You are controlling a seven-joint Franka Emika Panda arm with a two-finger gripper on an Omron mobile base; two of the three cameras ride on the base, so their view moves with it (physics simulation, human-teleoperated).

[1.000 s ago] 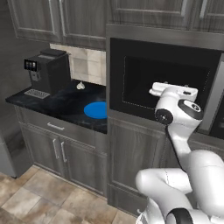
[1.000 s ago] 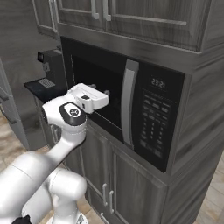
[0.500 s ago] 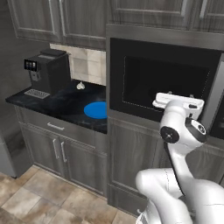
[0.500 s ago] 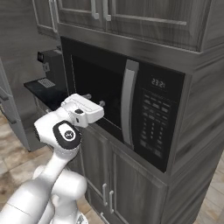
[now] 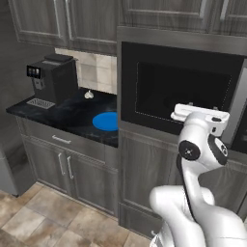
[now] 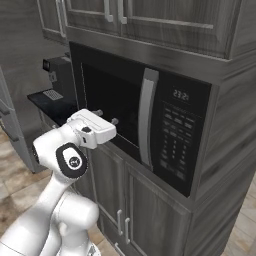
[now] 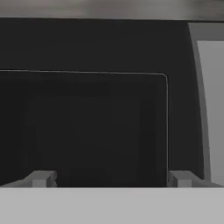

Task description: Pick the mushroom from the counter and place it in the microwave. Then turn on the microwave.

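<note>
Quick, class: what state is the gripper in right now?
Gripper: open, holding nothing, facing the microwave door.

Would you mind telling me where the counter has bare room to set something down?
The counter is bare across its front, between the coffee machine and the blue plate. A smaller gap lies behind the plate, right of the whitish lump. The left back corner is crowded by the coffee machine and its drip tray.

Black built-in microwave (image 6: 150,130), door shut, grey upright handle, black marbled counter (image 5: 67,113) at its left
</note>
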